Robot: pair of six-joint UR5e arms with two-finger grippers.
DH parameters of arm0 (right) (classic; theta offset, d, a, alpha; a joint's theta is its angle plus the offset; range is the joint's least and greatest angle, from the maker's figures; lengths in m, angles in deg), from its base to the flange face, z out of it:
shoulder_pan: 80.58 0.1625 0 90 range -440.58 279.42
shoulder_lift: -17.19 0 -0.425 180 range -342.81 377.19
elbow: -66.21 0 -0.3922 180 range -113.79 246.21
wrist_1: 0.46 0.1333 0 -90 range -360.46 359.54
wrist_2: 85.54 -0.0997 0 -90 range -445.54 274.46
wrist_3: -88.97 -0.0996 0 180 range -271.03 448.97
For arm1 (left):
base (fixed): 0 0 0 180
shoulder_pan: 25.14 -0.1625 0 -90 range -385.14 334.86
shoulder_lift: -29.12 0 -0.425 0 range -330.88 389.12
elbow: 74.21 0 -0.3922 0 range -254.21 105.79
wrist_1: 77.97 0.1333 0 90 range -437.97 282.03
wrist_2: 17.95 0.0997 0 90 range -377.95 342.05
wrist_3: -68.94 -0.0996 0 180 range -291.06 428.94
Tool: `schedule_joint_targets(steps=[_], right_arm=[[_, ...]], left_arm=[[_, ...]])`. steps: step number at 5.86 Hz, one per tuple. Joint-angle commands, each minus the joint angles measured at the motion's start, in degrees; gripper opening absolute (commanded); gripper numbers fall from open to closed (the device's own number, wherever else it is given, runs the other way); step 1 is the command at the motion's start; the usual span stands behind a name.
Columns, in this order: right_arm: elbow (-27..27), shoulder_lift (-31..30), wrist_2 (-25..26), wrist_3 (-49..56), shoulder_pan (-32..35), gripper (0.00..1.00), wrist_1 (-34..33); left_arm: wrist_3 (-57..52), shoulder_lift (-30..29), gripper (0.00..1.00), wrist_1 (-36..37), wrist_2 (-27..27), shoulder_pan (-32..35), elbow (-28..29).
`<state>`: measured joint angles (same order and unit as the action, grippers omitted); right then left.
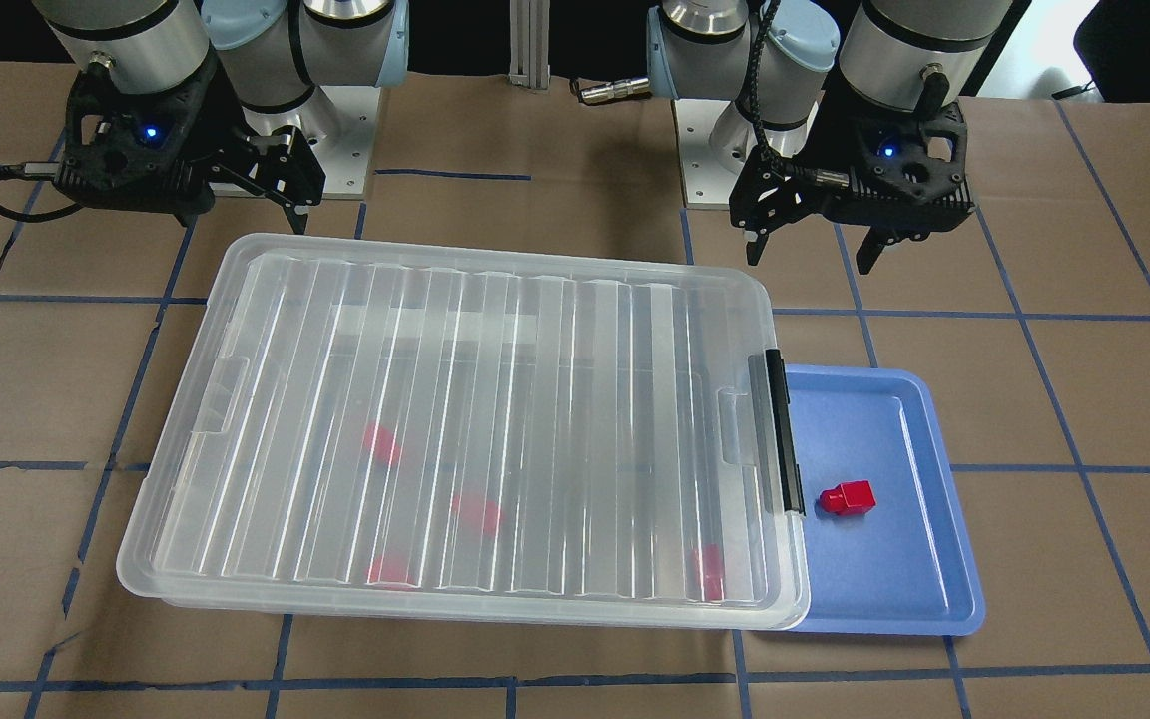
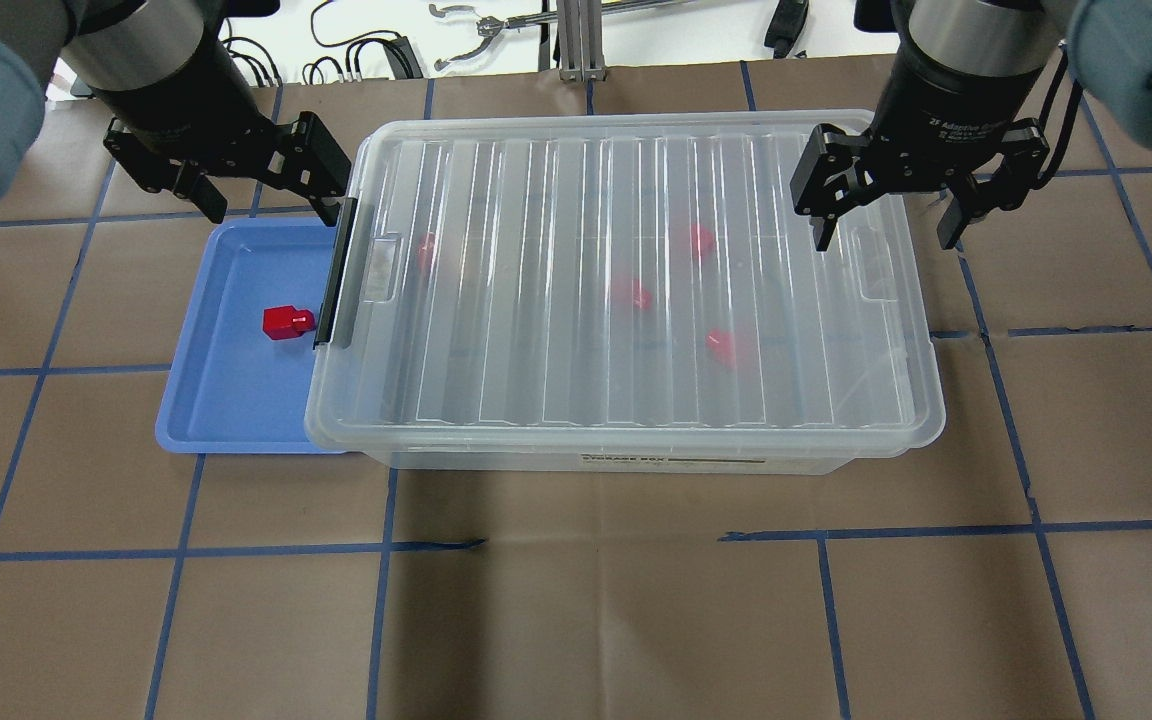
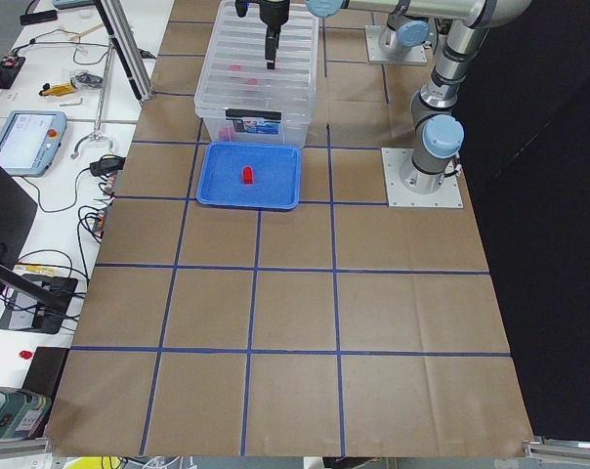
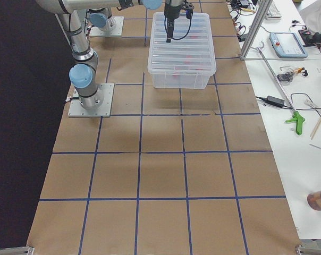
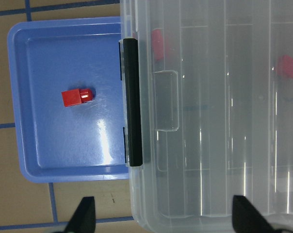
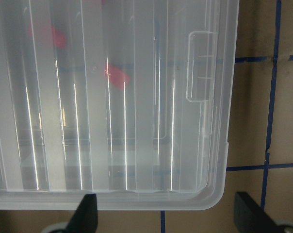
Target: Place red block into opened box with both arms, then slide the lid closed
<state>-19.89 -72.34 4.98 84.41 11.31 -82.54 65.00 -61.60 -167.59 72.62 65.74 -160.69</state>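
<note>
The clear ribbed lid (image 1: 495,419) lies flat over the box (image 2: 636,462) and covers it, with the black clip bar (image 1: 780,429) at the tray end. Several red blocks (image 1: 382,444) show blurred through the lid. One red block (image 1: 848,497) (image 2: 286,321) (image 5: 77,97) lies on the blue tray (image 2: 226,420) beside the box. My left gripper (image 2: 271,200) (image 1: 811,258) hovers open and empty over the tray's far edge by the clip bar. Open and empty too, my right gripper (image 2: 884,242) (image 1: 241,215) hangs above the lid's opposite short end.
Brown paper with a blue tape grid (image 2: 576,545) covers the table. The arms' base plates (image 1: 335,150) sit behind the box. A side bench with cables, tools and a tablet-like pendant (image 3: 26,137) runs along the table's edge opposite the arms' bases.
</note>
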Motion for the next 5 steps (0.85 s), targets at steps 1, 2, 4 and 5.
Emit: schedule_joint_targets(steps=[1, 2, 4, 5], right_arm=[[0.1, 0.0, -1.0, -0.2, 0.1, 1.00, 0.1], [0.0, 0.1, -1.0, -0.3, 0.0, 1.00, 0.1], [0.0, 0.6, -0.4, 0.6, -0.7, 1.00, -0.5], [-0.3, 0.8, -0.4, 1.0, -2.5, 1.00, -1.0]], left_arm=[[-0.7, -1.2, 0.99, 0.2, 0.0, 0.0, -0.1], [-0.7, -1.4, 0.99, 0.1, 0.0, -0.1, -0.1], [-0.8, 0.5, 0.99, 0.0, -0.4, 0.0, -1.6], [-0.1, -0.9, 0.99, 0.1, -0.3, -0.2, 0.0]])
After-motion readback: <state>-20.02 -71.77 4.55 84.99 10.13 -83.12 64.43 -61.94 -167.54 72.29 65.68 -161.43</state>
